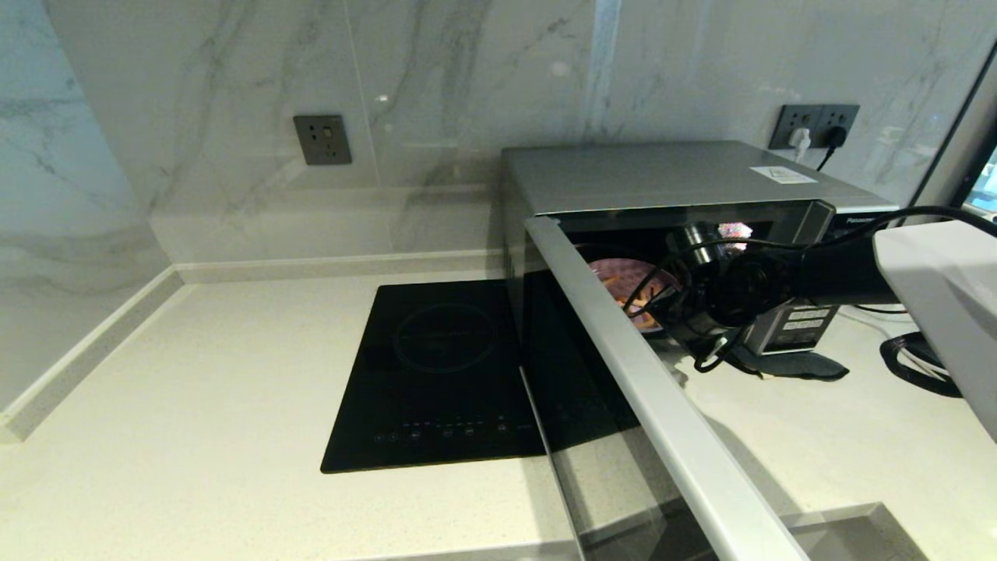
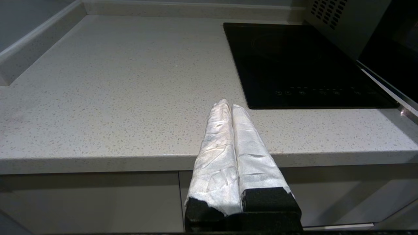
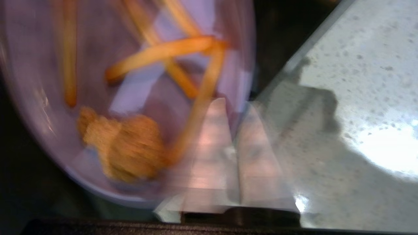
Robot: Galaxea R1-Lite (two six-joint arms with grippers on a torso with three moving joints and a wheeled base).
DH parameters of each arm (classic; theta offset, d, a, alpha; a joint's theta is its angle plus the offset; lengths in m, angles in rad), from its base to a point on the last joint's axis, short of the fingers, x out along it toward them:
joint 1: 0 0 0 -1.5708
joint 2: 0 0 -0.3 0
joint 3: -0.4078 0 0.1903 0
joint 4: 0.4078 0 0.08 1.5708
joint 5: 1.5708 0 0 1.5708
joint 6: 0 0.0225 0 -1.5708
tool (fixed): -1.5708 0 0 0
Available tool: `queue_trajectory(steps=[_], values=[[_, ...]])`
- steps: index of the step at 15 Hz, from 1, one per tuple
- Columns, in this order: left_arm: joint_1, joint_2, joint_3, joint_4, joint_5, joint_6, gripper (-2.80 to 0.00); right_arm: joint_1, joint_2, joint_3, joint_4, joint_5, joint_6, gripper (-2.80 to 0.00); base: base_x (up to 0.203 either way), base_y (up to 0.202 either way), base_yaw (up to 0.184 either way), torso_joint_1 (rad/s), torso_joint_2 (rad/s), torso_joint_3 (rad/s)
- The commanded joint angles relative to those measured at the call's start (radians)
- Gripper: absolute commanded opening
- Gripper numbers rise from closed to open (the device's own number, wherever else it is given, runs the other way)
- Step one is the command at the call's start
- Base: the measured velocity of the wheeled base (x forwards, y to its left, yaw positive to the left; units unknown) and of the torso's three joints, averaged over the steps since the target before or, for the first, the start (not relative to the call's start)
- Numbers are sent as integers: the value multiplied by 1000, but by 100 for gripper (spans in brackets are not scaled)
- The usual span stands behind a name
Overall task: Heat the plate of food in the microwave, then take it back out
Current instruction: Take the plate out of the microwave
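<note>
1. Open microwave point(image 1: 670, 175) on the counter point(image 1: 195, 389), its door point(image 1: 654, 389) swung out toward the camera; right arm reaching into the cavity from the control-panel side.
2. Right gripper point(image 3: 235, 107) at the near rim of the plate of food point(image 3: 137, 81), jaws nearly together with the purple rim pinched between them: one finger over the inside of the plate, the other outside it.
3. Just ahead of those jaws: golden fries point(image 3: 163, 52) crossing one another; beside the inner finger, a crumbly breaded piece point(image 3: 127, 147).
4. On the outer-finger side of the jaws: speckled counter surface, with a dark band of the oven's front edge between it and the plate.
5. In the way, from the head view: the door's silver top edge cutting diagonally across the opening, and the black wrist with its cables covering most of the plate point(image 1: 627, 284); only a purple wedge with fries on it visible there, inside the cavity.
6. Grip on the rim shown by the right wrist view alone.
7. Left gripper point(image 2: 227, 106) seen only in its own wrist view: wrapped fingers pressed together, holding nothing, hovering at the counter's front edge.
8. Ahead of those jaws and off toward the microwave: black induction hob point(image 2: 303, 62), well apart from the fingertips.
</note>
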Motion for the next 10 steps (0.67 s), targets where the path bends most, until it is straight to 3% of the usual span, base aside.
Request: queue_trajectory(steps=[1, 10], values=[[0, 2, 0, 0, 0, -1, -280, 0, -1, -11, 8, 8, 7, -280, 0, 0, 0, 0, 0, 0], [0, 2, 0, 0, 0, -1, -280, 0, -36, -3, 13, 7, 10, -280, 0, 0, 0, 0, 0, 0]])
